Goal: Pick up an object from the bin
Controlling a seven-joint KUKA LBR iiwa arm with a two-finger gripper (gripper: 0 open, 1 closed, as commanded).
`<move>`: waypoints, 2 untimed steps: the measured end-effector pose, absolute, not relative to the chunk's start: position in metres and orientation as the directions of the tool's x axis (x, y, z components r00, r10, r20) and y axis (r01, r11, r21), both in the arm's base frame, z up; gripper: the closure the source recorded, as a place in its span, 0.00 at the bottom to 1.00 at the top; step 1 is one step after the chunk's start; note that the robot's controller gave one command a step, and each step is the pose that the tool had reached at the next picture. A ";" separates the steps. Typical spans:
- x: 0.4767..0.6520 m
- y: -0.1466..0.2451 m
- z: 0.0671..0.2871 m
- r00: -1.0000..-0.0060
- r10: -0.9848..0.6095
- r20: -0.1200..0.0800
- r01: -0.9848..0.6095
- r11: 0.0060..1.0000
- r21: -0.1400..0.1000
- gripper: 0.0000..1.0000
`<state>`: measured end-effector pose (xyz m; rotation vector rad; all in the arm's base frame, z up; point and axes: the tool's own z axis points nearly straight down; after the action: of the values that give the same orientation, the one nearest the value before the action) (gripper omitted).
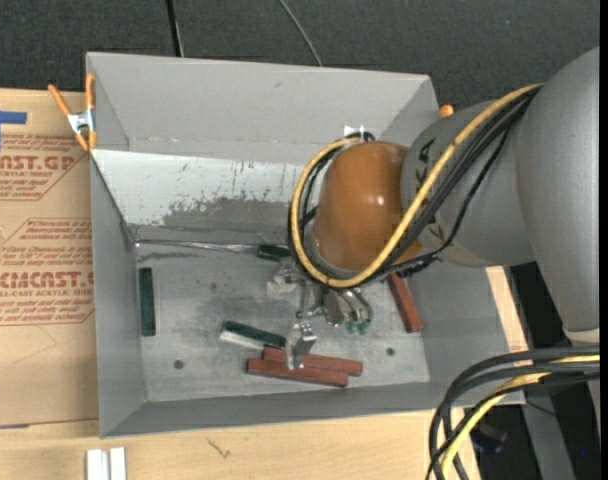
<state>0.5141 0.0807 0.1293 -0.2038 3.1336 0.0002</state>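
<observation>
The gripper [302, 351] is down low on the floor of the grey bin [184, 98], toward 6 o'clock from the middle, and whether it is spread or closed I cannot tell from here. Its tip sits right at the upper edge of a long red-brown bar [329, 371] that lies nearly flat along the front of the floor; nothing can be made out clasped in it. Just at 9 o'clock from the tip lies a dark green stick [249, 334] with a pale end, close to the bar's left end. At about 2 o'clock from the tip, close under the wrist, is a small green piece [359, 324]. Further out at 3 o'clock, a second red-brown bar [406, 304] lies tilted beside the right wall. Well apart at 9 o'clock, a green strip [146, 301] lies along the left wall. Above the gripper, at 12 o'clock, bulges the arm's orange cover [359, 203], looped by yellow and black cables [464, 143].
</observation>
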 end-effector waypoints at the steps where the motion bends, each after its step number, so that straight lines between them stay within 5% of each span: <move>1: 0.509 0.101 0.086 -0.991 0.132 0.000 0.132 0.991 0.001 0.00; 2: 0.507 0.081 0.077 -0.999 0.011 -0.030 0.011 1.000 0.008 1.00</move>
<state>0.5067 0.0809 0.0774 0.0171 3.1117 0.0128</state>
